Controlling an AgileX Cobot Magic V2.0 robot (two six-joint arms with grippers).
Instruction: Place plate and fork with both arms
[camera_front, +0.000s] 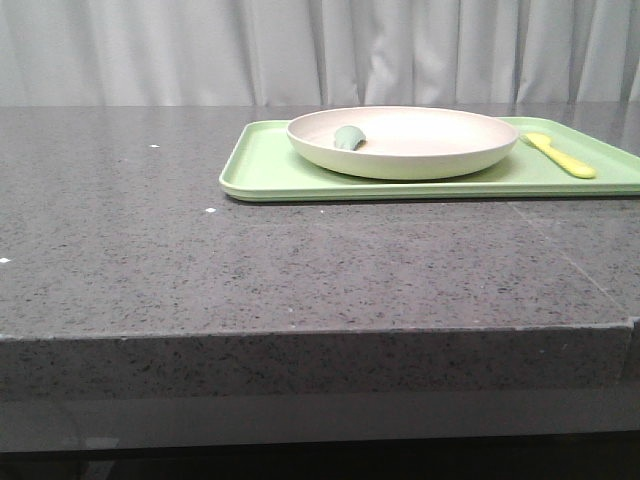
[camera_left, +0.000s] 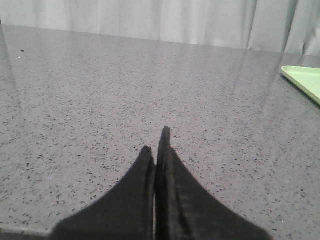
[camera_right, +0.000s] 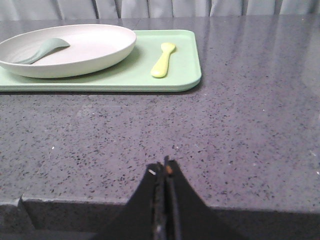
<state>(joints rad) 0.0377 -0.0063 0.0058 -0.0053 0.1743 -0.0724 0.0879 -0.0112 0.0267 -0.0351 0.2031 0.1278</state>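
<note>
On my front feed, the large round cream-white matte plate (camera_front: 402, 142) sat on the flat rectangular light green tray (camera_front: 262, 172), which lay on the speckled grey stone surface (camera_front: 200, 260). A small sage-green rounded piece (camera_front: 349, 138) rested inside the plate, near its left wall. The small pale yellow plastic fork (camera_front: 560, 154) lay on the tray just to the right of the plate, not touching it. My left gripper (camera_left: 157, 145) hung over bare surface, fingers pressed together, holding nothing, the tray's corner off to one side. My right gripper (camera_right: 165, 167) was likewise pressed together and empty, well short of the tray.
</note>
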